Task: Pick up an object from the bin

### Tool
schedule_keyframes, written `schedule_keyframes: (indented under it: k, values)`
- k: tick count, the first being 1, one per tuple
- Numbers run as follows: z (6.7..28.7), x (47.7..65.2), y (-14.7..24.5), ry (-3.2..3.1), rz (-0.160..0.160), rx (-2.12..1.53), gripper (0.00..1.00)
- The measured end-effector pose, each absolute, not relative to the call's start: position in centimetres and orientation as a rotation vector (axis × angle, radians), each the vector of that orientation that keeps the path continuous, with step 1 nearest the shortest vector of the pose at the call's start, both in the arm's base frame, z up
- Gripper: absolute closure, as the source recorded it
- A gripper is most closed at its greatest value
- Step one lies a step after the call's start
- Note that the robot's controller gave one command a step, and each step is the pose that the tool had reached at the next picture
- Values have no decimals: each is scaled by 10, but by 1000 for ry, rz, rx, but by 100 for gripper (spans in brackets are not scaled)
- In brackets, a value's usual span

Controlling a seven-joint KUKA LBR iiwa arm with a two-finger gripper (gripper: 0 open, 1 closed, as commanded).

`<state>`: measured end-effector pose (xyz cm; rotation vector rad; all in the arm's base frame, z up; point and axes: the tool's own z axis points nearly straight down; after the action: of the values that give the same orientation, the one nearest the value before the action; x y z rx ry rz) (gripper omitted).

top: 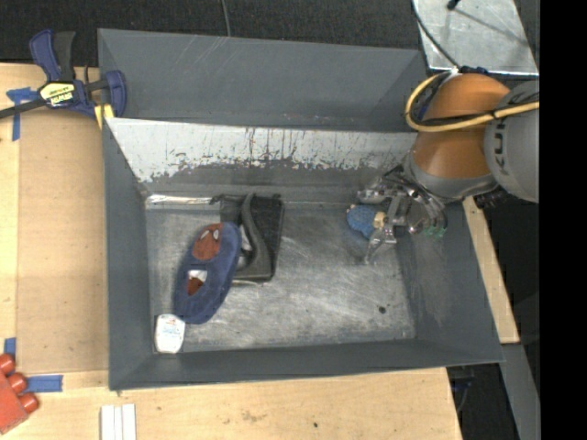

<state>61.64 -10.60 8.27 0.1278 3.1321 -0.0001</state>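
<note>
Small blue object (359, 220) at the right of the bin (440, 310), partly behind the jaws, their gap indiscernible.

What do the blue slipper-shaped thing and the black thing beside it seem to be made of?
The blue slipper-shaped thing looks like soft fabric: matt, limp outline, with red patches. The black thing seems hard plastic or rubber, dull with faint sheen on its edge; I cannot be sure.
</note>
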Motion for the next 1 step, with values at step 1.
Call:
schedule_keyframes:
  k: [1]
  values:
    - [74, 625, -109, 3137, 5, 241, 0]
